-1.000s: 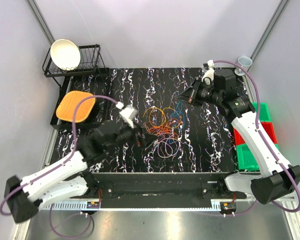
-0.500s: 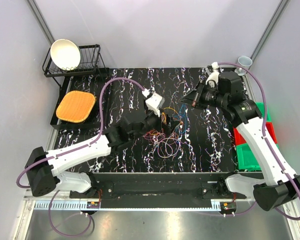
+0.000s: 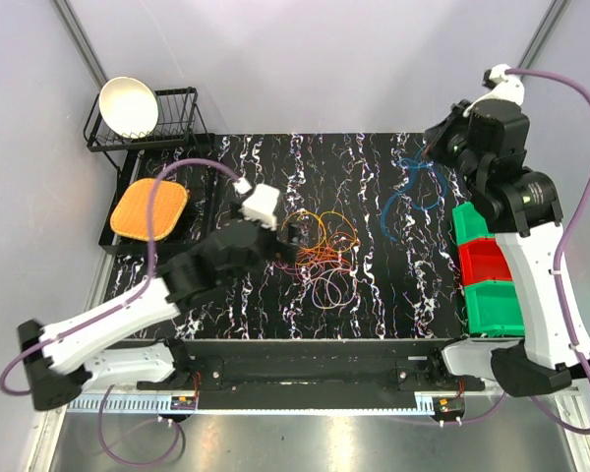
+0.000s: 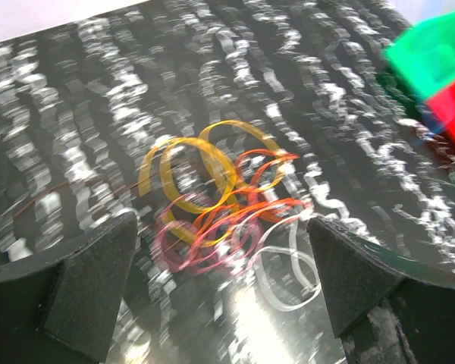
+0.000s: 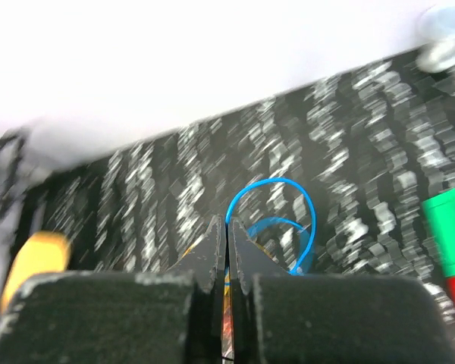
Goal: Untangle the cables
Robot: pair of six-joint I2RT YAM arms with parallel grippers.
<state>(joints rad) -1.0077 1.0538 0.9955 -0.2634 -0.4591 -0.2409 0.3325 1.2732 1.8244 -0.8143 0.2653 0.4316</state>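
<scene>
My right end effector (image 3: 435,149) is clamped, seemingly on the blue cable (image 3: 413,185); I'd pull slowly. My left end effector (image 3: 291,236) is spread apart: pin the orange-red tangle (image 3: 322,254).

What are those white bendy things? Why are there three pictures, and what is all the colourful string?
Those are two robot arms. Each ends in a two-finger pincher called a gripper. The big picture looks down from above. The other two come from small cameras on the wrists, so you see each arm's own fingers up close. On the black speckled table lies a tangle of thin cables, orange, red and pale purple. The left gripper is wide open at the tangle's edge and holds nothing. The right gripper is pinched shut on a blue cable, which is apart from the tangle. Red and green bins stand at the right.
</scene>
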